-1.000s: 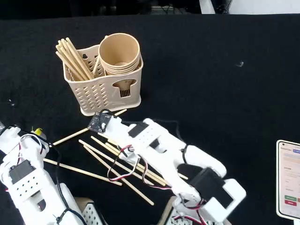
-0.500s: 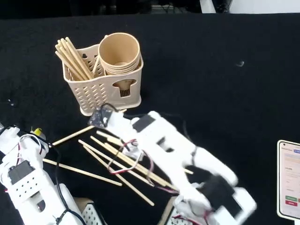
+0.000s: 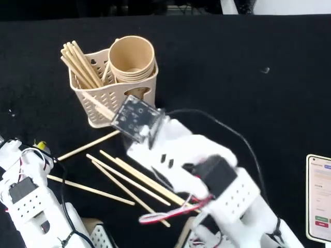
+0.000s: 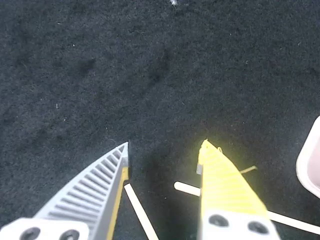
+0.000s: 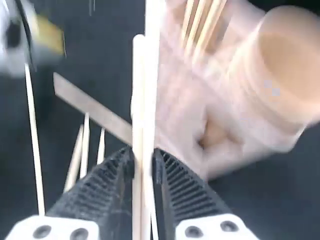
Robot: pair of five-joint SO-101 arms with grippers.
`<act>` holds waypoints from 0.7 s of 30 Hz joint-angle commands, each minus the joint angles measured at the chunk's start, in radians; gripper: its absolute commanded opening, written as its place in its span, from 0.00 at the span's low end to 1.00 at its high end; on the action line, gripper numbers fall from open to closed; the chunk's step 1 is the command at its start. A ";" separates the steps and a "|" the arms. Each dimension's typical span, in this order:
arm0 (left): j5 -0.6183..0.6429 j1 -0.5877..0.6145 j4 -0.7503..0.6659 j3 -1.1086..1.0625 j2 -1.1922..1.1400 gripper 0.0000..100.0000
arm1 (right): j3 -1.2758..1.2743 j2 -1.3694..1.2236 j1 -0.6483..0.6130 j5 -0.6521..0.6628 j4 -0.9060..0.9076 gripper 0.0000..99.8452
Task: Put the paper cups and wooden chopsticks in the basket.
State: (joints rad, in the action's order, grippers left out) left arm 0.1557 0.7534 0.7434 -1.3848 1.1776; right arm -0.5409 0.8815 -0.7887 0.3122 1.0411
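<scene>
Although its fingers point(image 5: 100, 195) hide their gripped ends, the right tool point(image 5: 143, 156) clamps chopsticks point(image 5: 150, 75); the left tool point(image 4: 165, 145) gapes empty.

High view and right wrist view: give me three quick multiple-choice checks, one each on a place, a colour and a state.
1. Where are the paper cups? A lying on their sides; B stacked in the basket; C held by an arm.
2. What colour is the table? A white; B black; C green.
3. How is the right tool? A open and empty; B shut on a cup; C shut on chopsticks.

1 B: the stack stands upright inside the basket.
2 B: the surface is black all around the basket.
3 C: the right wrist view shows the sticks pinched in it.
</scene>
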 commanded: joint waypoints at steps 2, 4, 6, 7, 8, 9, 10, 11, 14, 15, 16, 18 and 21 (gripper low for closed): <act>0.006 0.007 -0.015 0.007 0.006 0.23 | 0.088 0.013 -0.044 -0.055 -0.359 0.01; 0.006 0.008 -0.015 0.007 0.006 0.23 | 0.085 -0.027 -0.041 -0.103 -0.554 0.01; 0.006 0.008 -0.015 0.007 0.006 0.23 | 0.090 -0.085 -0.026 -0.143 -0.717 0.01; 0.006 0.008 -0.015 0.007 0.006 0.23 | 0.093 -0.117 -0.021 -0.157 -0.795 0.01; 0.006 0.008 -0.015 0.007 0.006 0.23 | 0.096 -0.150 -0.017 -0.164 -0.872 0.01; 0.006 0.008 -0.014 0.007 0.006 0.23 | 0.101 -0.183 -0.017 -0.160 -0.944 0.01; 0.006 0.008 -0.014 0.007 0.006 0.23 | 0.105 -0.220 -0.014 -0.160 -1.008 0.01; 0.006 0.008 -0.015 0.007 0.006 0.23 | 0.111 -0.257 -0.008 -0.160 -1.060 0.01; 0.006 0.008 -0.015 0.007 0.006 0.23 | 0.147 -0.377 0.031 -0.164 -1.175 0.01; 0.006 0.008 -0.015 0.007 0.006 0.23 | 0.163 -0.417 0.049 -0.166 -1.198 0.01; 0.006 0.008 -0.015 0.007 0.006 0.23 | 0.182 -0.455 0.074 -0.167 -1.215 0.01; 0.006 0.008 -0.015 0.007 0.006 0.23 | 0.209 -0.522 0.103 -0.167 -1.221 0.01; 0.006 0.004 -0.015 0.007 0.006 0.23 | 0.203 -0.595 0.103 -0.167 -1.198 0.01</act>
State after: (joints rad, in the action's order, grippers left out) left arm 0.1557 0.7534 0.7434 -1.3848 1.1776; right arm -0.3920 0.3276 -0.7012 0.1527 -0.1481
